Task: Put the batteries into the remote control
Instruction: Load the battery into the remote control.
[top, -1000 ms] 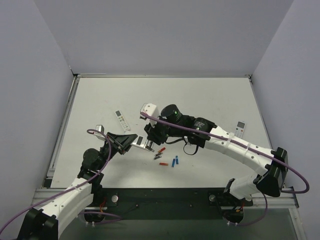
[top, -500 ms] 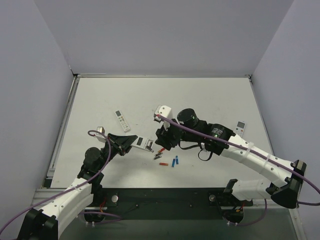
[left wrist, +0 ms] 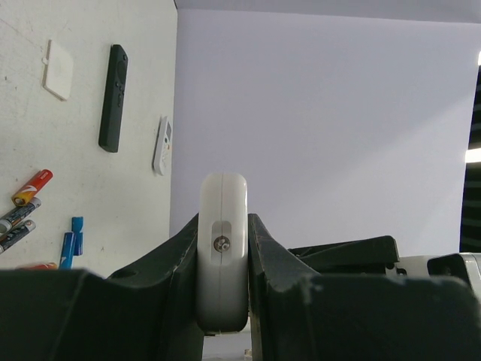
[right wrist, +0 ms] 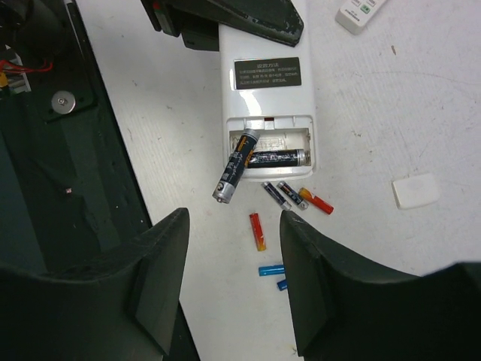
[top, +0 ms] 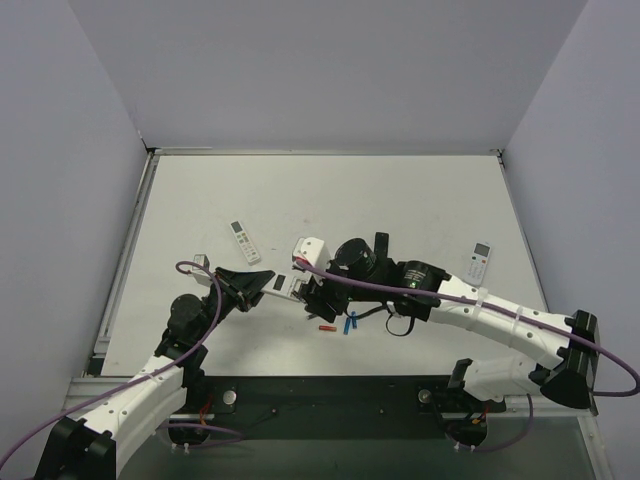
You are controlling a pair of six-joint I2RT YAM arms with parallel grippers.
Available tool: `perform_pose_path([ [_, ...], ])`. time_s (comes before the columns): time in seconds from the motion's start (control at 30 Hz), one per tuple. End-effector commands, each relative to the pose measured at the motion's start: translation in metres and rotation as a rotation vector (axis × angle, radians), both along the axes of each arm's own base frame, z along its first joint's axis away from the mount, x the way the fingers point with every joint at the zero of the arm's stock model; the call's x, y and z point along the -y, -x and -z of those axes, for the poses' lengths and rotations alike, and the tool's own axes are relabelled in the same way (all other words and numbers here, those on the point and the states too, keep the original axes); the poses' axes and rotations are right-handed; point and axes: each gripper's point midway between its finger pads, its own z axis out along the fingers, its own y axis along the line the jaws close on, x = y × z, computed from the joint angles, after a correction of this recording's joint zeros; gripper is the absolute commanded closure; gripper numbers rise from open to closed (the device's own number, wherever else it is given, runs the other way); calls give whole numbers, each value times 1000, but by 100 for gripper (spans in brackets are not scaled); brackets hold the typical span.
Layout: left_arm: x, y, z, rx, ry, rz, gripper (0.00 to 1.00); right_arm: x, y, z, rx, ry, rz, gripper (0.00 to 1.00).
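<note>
Hovering spread and empty, your right tool (right wrist: 234, 218) has the slanted battery (right wrist: 234, 167) just ahead, one end inside the remote control (right wrist: 264, 98); your left tool (left wrist: 223, 241) pinches that remote control by its front and back. By my judgement the slanted battery must swing crosswise to seat.

Left tool (left wrist: 223, 229) clamped, right tool (right wrist: 234, 222) spread

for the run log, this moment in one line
left gripper shut on remote | right gripper open | one battery seated | second battery tilted

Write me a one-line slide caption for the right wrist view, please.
Open right claw above the remote control: one battery seated, a second battery tilted half out.
</note>
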Motion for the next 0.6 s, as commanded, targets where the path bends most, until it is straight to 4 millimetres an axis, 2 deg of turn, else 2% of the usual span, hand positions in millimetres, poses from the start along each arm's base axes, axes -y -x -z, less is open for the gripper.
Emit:
perform_pose_path([
  [0.0, -2, 0, -16, 56, 26, -8, 100, -8, -6, 1, 28, -3, 8, 53],
  [0.27, -1, 2, -19, 70, 30, -1, 100, -15, -9, 6, 28, 12, 8, 62],
  [0.4, -1, 3, -22, 86, 31, 7, 100, -16, -11, 3, 39, 11, 10, 73],
  [0.57, 2, 6, -26, 115, 30, 24, 100, -16, -12, 1, 42, 16, 6, 80],
])
